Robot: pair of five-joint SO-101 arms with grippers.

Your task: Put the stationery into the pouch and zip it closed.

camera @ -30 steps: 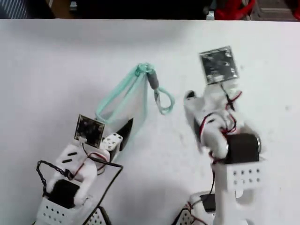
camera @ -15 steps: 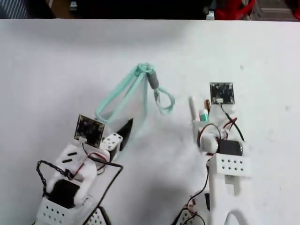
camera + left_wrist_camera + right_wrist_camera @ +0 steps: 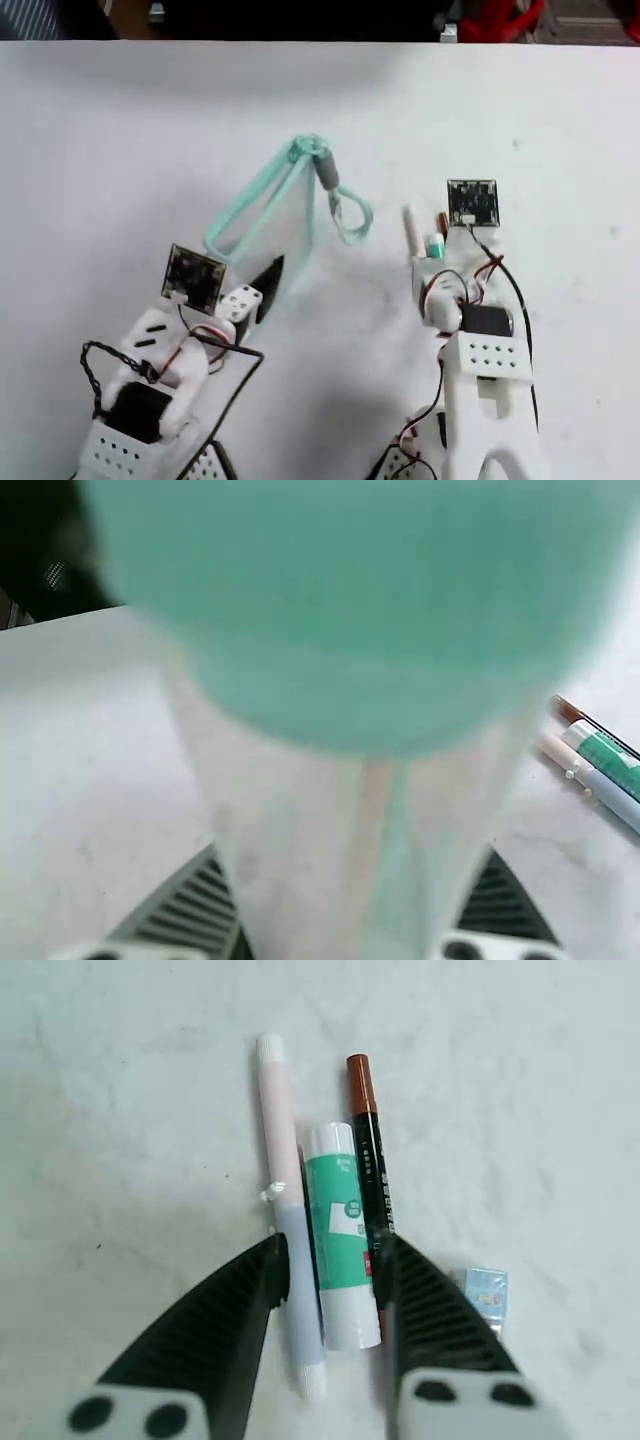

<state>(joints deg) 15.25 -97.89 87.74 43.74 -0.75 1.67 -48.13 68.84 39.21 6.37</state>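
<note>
The pouch [image 3: 278, 215] stands on edge on the white tabletop [image 3: 120, 130]. It is soft clear plastic with a mint-green zipper band and a corded loop. My left gripper [image 3: 258, 286] seems to have its ribbed fingers pinching the pouch's near end, though the plastic crowds that camera. My right gripper [image 3: 330, 1248] hangs with fingers spread astride a pale pink pen [image 3: 278, 1150], a white glue stick [image 3: 340, 1230] whose green label I can't read, and a brown marker [image 3: 365, 1140], all lying side by side. A small bluish eraser [image 3: 486, 1298] sits just beside them.
</note>
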